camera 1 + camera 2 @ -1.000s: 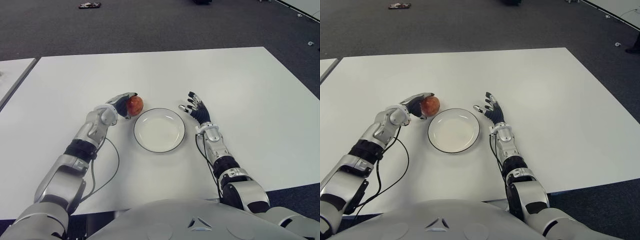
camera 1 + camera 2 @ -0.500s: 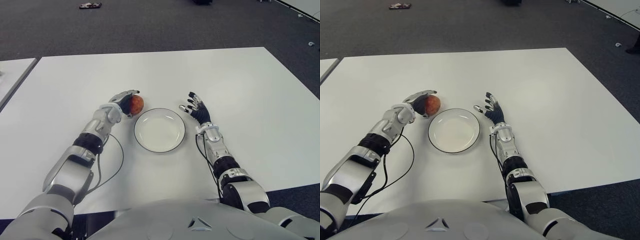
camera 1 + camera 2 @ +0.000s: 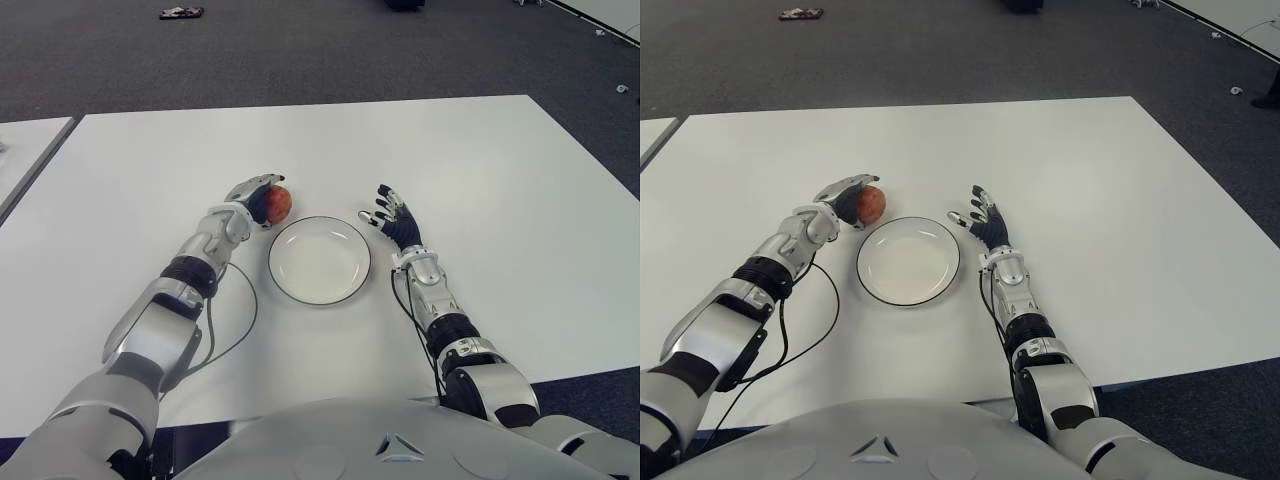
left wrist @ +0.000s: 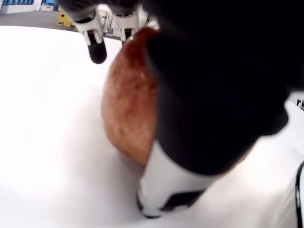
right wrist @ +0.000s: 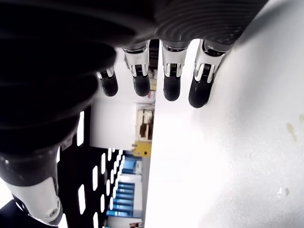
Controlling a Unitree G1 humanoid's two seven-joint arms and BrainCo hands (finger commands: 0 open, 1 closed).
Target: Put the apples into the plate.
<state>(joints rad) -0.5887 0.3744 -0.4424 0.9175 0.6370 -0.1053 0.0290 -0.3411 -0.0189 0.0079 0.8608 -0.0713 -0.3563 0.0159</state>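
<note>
A red apple (image 3: 280, 204) sits against my open left hand (image 3: 258, 192), just off the far-left rim of the white plate (image 3: 319, 264) with its dark edge. In the left wrist view the apple (image 4: 129, 107) presses against the palm, with the fingers spread open. I cannot tell whether the apple touches the table. The plate holds nothing. My right hand (image 3: 392, 217) shows to the right of the plate, fingers spread and holding nothing.
The white table (image 3: 500, 180) stretches far and right of the plate. A second table's corner (image 3: 25, 150) shows at the left. A black cable (image 3: 238, 322) loops from my left forearm. A small dark object (image 3: 179, 11) lies on the grey carpet beyond.
My left hand has pushed the apple a little farther from me and rightward, along the plate's far-left rim. The right hand and plate have not moved.
</note>
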